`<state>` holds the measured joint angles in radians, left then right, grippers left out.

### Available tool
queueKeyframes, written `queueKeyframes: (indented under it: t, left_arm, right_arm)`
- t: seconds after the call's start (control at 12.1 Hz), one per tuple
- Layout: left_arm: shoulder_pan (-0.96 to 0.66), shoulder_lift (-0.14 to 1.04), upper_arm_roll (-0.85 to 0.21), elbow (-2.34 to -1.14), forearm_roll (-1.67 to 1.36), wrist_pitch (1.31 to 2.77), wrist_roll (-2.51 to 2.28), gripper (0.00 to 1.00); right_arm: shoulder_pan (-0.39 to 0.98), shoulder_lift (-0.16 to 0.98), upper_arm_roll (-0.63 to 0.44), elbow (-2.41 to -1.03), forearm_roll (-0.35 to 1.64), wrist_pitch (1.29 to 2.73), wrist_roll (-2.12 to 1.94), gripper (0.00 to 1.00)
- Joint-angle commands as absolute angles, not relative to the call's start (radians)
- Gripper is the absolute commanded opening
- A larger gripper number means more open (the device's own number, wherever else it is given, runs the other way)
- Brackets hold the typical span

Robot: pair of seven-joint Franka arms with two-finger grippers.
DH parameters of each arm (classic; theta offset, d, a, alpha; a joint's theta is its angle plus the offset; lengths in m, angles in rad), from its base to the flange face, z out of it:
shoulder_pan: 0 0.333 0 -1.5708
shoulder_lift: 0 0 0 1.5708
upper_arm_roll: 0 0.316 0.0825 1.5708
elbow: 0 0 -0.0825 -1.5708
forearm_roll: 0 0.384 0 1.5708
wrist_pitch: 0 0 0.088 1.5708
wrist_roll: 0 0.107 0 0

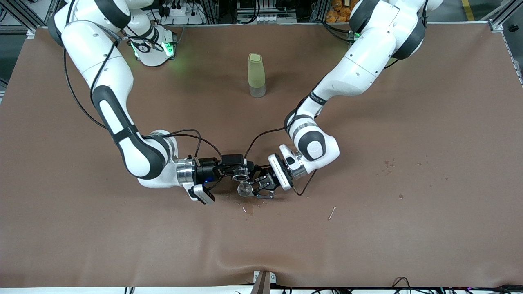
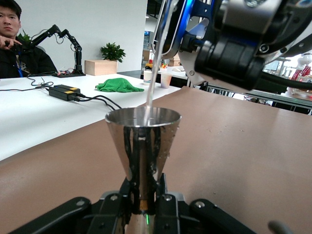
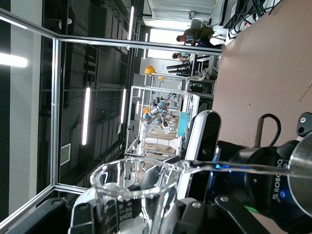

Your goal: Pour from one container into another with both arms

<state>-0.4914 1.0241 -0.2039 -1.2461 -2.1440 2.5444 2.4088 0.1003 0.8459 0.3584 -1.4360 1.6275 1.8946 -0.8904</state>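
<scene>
Pouring underway: right gripper [image 1: 239, 176] jaws pinching tilted glass beaker [image 3: 134, 195], left gripper [image 1: 255, 188] jaws pinching upright steel jigger [image 2: 143, 141]. Hold tilt steady; keep stream [image 2: 155, 73] centred.

Brown table covering [image 1: 408, 122] lying under even light; white side table [image 2: 44, 117] standing beside it, bearing a green cloth [image 2: 117, 86] and potted plant [image 2: 112, 50]; ceiling strip lights [image 3: 87, 116] glowing.
</scene>
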Motion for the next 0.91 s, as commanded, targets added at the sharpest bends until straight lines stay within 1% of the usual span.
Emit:
queueKeyframes:
  t: [0.0,0.41,0.83]
  left_arm:
    - [-0.505,1.035,-0.196,-1.221,-2.178,2.553,2.410,0.00]
    - [-0.506,1.035,-0.195,-1.221,-2.178,2.553,2.411,0.00]
    - [-0.505,1.032,-0.195,-1.227,-2.177,2.553,2.416,0.00]
  right_arm:
    - [0.089,0.819,0.374,-1.477,1.654,1.901,-0.877,0.00]
    - [0.071,0.818,0.399,-1.486,1.663,1.902,-0.861,0.00]
    - [0.072,0.816,0.400,-1.508,1.724,1.917,-0.859,0.00]
